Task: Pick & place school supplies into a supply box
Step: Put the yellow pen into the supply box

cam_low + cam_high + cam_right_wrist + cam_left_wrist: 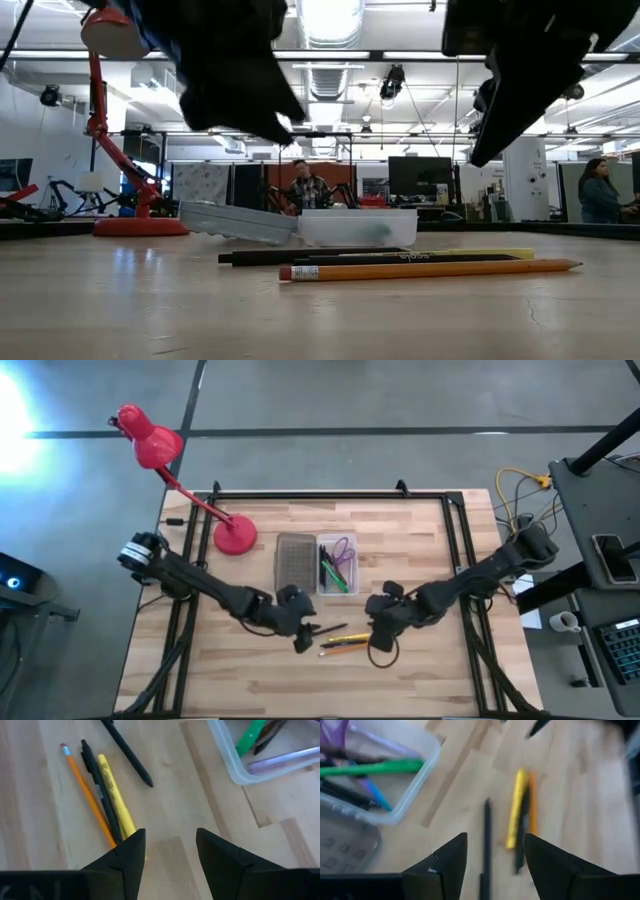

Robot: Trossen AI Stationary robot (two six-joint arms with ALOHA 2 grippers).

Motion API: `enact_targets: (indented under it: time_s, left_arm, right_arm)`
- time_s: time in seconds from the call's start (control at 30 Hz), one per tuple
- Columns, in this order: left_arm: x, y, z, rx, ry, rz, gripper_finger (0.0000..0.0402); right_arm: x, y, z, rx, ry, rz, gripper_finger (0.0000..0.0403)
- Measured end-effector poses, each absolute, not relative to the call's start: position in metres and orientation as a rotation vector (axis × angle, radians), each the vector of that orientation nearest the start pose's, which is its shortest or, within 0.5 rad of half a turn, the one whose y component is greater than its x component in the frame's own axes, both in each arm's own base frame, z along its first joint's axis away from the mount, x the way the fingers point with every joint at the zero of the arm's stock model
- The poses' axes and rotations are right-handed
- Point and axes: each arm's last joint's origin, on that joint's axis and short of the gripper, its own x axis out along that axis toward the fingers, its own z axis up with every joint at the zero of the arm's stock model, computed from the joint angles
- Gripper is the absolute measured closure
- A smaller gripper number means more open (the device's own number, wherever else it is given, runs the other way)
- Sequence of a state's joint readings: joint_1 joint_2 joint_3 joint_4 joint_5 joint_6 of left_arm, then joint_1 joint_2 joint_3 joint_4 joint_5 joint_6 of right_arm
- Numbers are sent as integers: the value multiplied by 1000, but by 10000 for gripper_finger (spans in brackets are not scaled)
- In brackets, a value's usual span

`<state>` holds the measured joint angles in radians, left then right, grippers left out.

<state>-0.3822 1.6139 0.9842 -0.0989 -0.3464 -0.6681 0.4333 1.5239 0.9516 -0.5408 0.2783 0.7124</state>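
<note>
Both grippers hover with fingers apart and empty, left gripper point(303, 637) over the thin dark pen point(486, 840), right gripper point(380, 650) beside the yellow marker point(116, 795) and orange pencil point(89, 795), apparently poised for pickup; the open translucent plastic pencil case point(315, 592) lies just beyond, partly filled.

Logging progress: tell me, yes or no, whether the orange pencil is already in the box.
No, the orange pencil lies on the table beside the yellow marker.

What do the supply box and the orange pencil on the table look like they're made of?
The supply box looks like translucent plastic: one half grey and ribbed, the other whitish-clear, with contents showing through. The orange pencil looks like painted wood, with a metal band and a pink eraser at one end.
</note>
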Motion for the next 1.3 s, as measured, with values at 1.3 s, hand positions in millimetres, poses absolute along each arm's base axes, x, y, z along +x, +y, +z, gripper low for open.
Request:
enact_targets:
  time_s: [1.3]
  left_arm:
    - [300,-142,208,-447,662,144,222]
  right_arm:
    - [305,149,118,58,1192,-56,276]
